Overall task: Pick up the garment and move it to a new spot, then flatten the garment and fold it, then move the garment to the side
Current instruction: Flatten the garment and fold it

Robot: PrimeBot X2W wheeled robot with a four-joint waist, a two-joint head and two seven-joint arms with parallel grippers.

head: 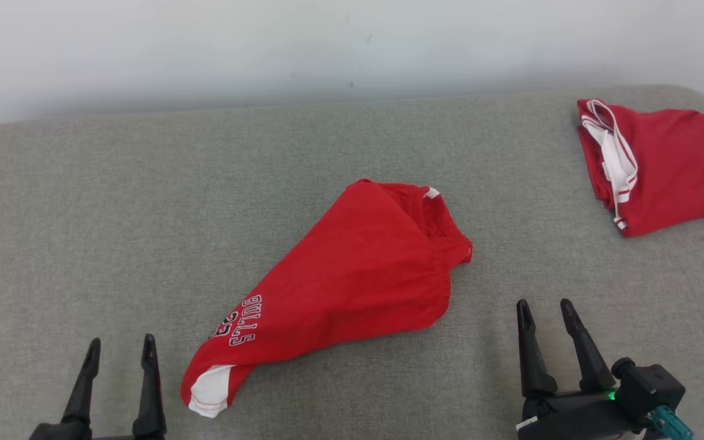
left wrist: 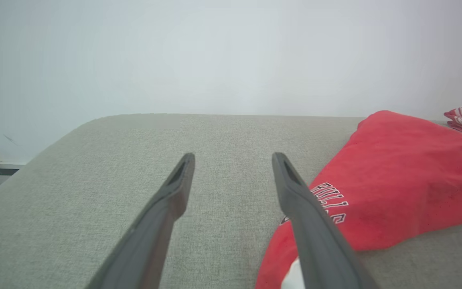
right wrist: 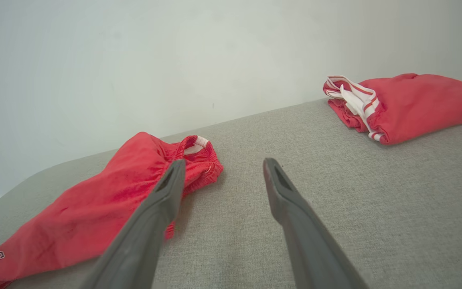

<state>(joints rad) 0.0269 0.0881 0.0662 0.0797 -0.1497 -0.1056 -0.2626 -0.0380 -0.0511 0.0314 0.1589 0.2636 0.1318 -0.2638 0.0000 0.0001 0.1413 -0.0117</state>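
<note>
The red garment (head: 352, 275) is lying crumpled mid-way across the grey padded surface (head: 144, 214), while the left hand (head: 121, 340) and the right hand (head: 544, 303) are hovering near it, fingers spread and gripping nothing, and a folded red piece (head: 676, 165) is resting at the far right.

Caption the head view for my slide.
Red Bulls shorts lie crumpled between left gripper and right gripper, jaws open; folded red garment at far right.
</note>
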